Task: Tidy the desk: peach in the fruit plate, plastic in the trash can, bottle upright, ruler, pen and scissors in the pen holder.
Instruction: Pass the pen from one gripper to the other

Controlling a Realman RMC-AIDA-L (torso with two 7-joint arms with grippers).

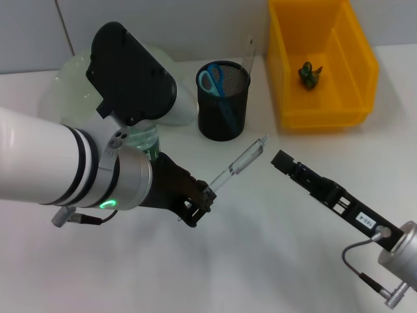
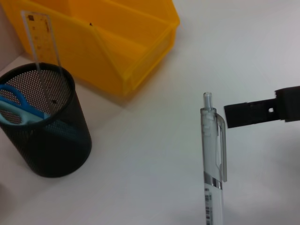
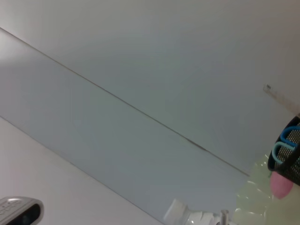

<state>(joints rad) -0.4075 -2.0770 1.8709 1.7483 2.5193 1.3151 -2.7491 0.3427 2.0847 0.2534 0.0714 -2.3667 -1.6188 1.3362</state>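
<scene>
Left gripper (image 1: 199, 202): clamped on the pen's lower end, above the desk.
Pen holder (image 1: 223, 101): upright; scissors and ruler inside.
Right gripper (image 1: 281, 159): near the pen tip; finger state unclear.
Pen (image 1: 238, 163): tilted; should go vertical over the holder's mouth before release.

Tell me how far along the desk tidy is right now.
Done: scissors and ruler stand in the pen holder; the plastic lies in the yellow bin; a peach shows by the fruit plate. In hand: the left gripper holds the pen off the desk. The right gripper hovers nearby. Left: pen into holder; the bottle is mostly hidden.
</scene>
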